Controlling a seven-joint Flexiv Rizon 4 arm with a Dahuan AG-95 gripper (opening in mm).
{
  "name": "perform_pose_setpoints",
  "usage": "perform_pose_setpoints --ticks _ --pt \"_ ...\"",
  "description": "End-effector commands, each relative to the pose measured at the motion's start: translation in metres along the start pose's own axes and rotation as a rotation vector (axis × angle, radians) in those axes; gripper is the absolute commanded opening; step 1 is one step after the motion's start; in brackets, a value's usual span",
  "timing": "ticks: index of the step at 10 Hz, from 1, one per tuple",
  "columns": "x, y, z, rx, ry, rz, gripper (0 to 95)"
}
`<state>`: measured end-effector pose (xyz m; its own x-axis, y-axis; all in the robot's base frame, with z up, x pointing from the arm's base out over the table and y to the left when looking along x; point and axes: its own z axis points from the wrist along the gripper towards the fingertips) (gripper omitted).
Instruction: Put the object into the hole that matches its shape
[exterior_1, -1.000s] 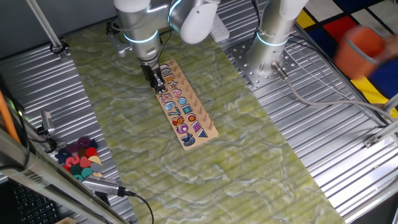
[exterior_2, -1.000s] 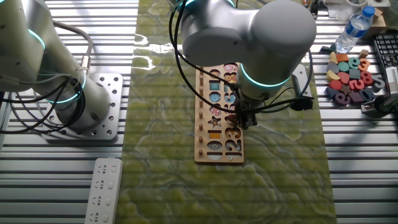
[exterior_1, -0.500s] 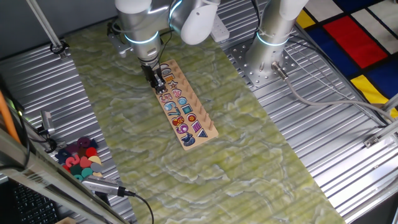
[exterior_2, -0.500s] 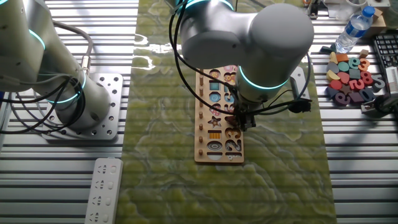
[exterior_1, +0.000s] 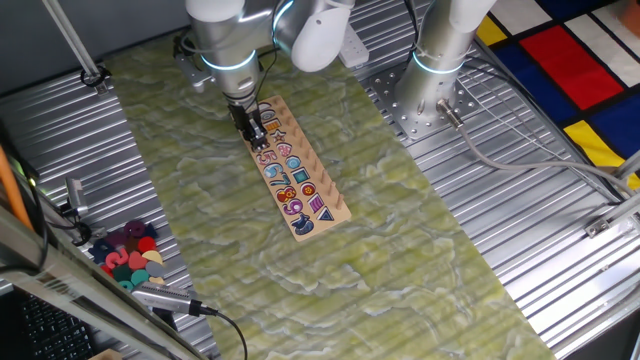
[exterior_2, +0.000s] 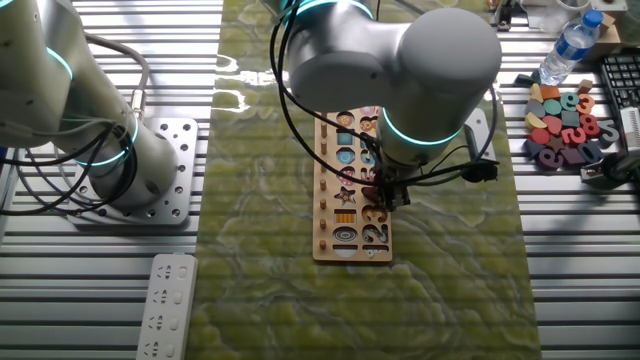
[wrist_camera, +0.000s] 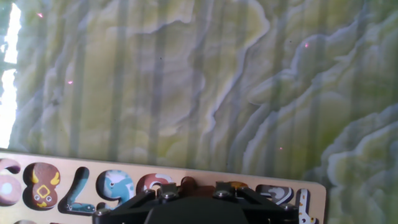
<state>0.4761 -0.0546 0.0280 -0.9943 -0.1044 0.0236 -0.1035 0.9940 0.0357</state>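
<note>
The wooden puzzle board (exterior_1: 318, 200) lies on the green mat, most of its holes empty, with coloured pictures printed at the bottom. It also shows in the other fixed view (exterior_2: 325, 200) and along the bottom of the hand view (wrist_camera: 93, 163). My gripper (exterior_1: 247, 133) hangs low over the board's number row, near its far end; it also shows in the other fixed view (exterior_2: 386, 196). In the hand view the gripper (wrist_camera: 193, 191) is shut on the dark red-brown piece (wrist_camera: 188, 183), which pokes out between the fingers just above the board, beside a pink-and-white number (wrist_camera: 152, 182).
A heap of pink, teal and yellow loose pieces (exterior_1: 127, 255) lies off the mat on the metal table, also seen in the other fixed view (exterior_2: 560, 115). A second arm's base (exterior_1: 432, 70) stands beside the mat. A water bottle (exterior_2: 566, 45) and a white power strip (exterior_2: 165, 305) lie at the edges.
My gripper has shifted very slightly along the board with the piece still held. A blurred orange thing at the back right has left the view.
</note>
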Motion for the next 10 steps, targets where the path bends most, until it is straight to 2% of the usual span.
perform_pose_setpoints --ticks 1,10 --pt "0.0014 0.0004 0.0007 0.001 0.000 0.001 0.0" --pt "0.0034 0.0001 0.0010 -0.008 -0.005 0.003 0.0"
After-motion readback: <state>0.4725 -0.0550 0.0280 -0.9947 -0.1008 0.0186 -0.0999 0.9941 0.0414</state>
